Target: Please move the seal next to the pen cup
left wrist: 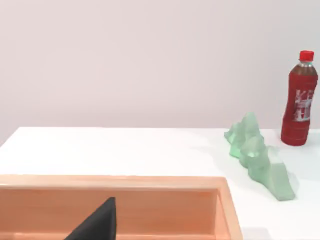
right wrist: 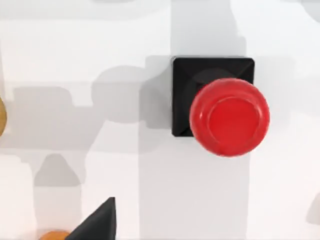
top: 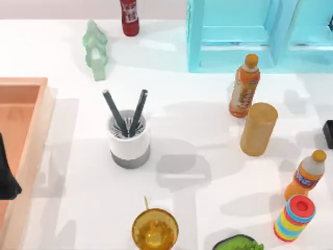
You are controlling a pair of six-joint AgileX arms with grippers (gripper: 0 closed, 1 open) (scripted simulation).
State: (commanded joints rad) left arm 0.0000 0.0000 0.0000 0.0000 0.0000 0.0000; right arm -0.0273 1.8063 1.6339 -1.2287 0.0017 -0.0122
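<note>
The seal [right wrist: 229, 117] stands upright on the white table, seen from straight above in the right wrist view: a black square base under a glossy red knob. A dark part of my right gripper [right wrist: 97, 225] shows at that picture's edge, below and left of the seal and apart from it. A black corner [top: 328, 134] at the table's far right edge looks like the seal's base. The pen cup [top: 129, 140], white with a grey bottom band and two dark pens, stands left of the table's centre. My left gripper [top: 6, 177] hangs parked over the orange tray.
An orange tray [top: 31, 83] lies at the left. At the back are a green figure [top: 95, 49], a dark red bottle [top: 129, 15] and a cyan shelf [top: 234, 31]. Two orange bottles [top: 244, 86], a tan cylinder [top: 258, 128], stacked rings [top: 294, 217] and a golden goblet [top: 154, 229] stand around.
</note>
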